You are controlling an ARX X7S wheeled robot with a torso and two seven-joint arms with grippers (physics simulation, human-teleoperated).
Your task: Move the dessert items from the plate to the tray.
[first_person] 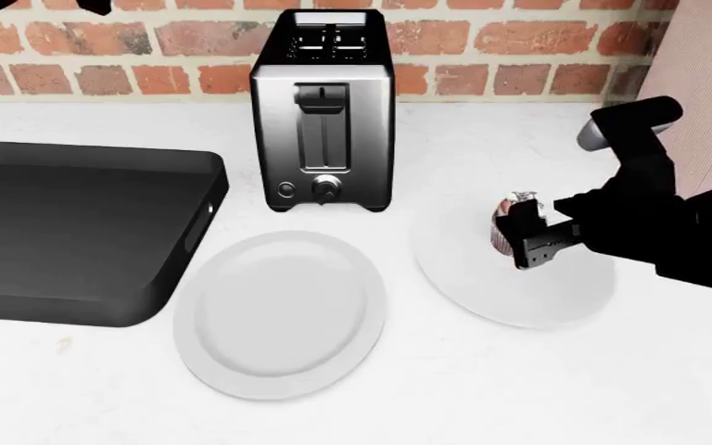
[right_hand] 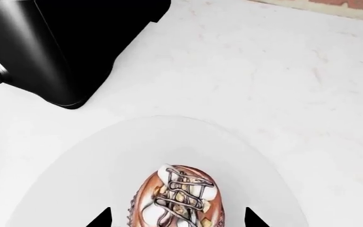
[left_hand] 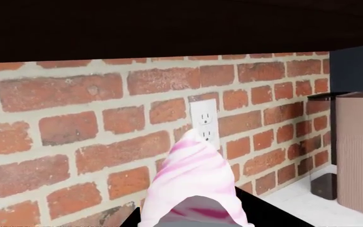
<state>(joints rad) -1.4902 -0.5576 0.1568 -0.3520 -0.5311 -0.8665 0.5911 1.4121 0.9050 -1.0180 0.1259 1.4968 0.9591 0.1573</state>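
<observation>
One sweet gripped: left gripper (left_hand: 194,222) closed on ice cream (left_hand: 194,179), right gripper (first_person: 523,232) open around cupcake (first_person: 508,221) on plate (first_person: 480,287). Loose pinch risked drop before tray (first_person: 34,232).

Two dessert items show: one ice cream (left_hand: 197,184), pink-and-white swirled, between the left jaws, and one cupcake (right_hand: 178,198) between the right jaws. Two round white plates lie on the bench: one plate under the right jaws (first_person: 504,287) and one empty plate (first_person: 282,315) well apart from them, toward the tray. There is one black tray (first_person: 71,232), one toaster (first_person: 323,111) and one wall socket (left_hand: 204,123) beyond the left jaws. Two arms count, of which only the right gripper (first_person: 523,236) shows in the head view.
</observation>
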